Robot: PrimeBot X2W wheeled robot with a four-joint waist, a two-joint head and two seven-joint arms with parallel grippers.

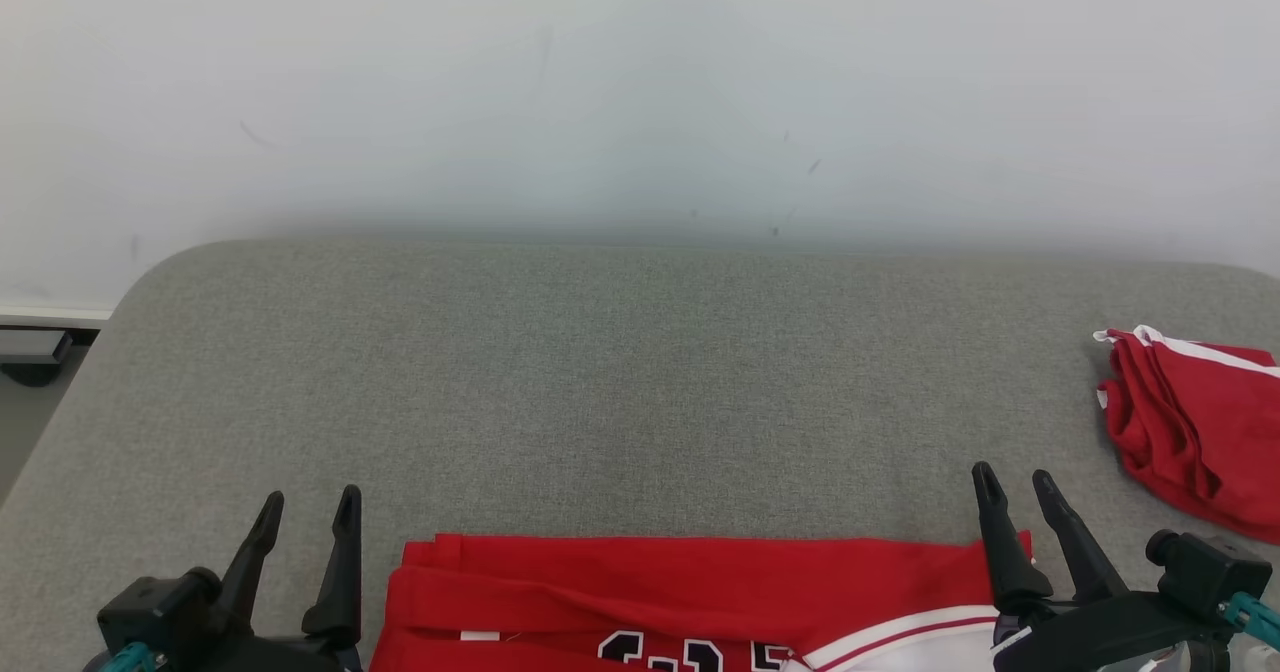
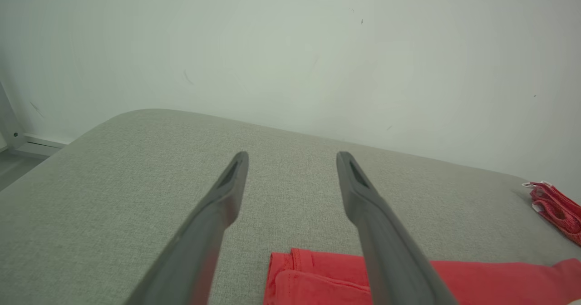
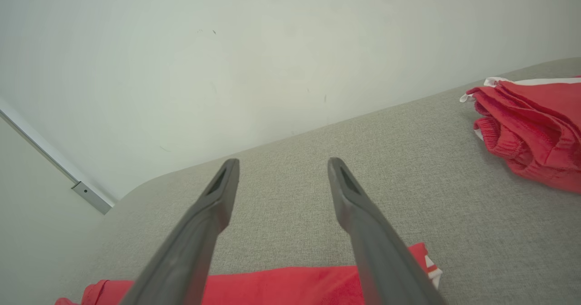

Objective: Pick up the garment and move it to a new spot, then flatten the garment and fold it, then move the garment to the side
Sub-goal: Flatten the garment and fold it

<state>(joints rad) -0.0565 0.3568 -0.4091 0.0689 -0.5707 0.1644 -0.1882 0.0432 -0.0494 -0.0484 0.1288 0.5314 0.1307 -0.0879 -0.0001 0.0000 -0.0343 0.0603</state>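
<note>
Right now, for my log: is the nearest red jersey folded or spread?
Partly folded: the red jersey shows a doubled-over layer along its far edge.

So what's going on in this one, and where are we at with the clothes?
A two-armed robot is working on a red jersey with black numerals, which lies near the front edge of the grey padded surface. The left gripper sits just off the jersey's left side and the right gripper is by its far right corner. Both have their jaws open and hold nothing. A second red garment with white trim lies bunched at the right.
</note>
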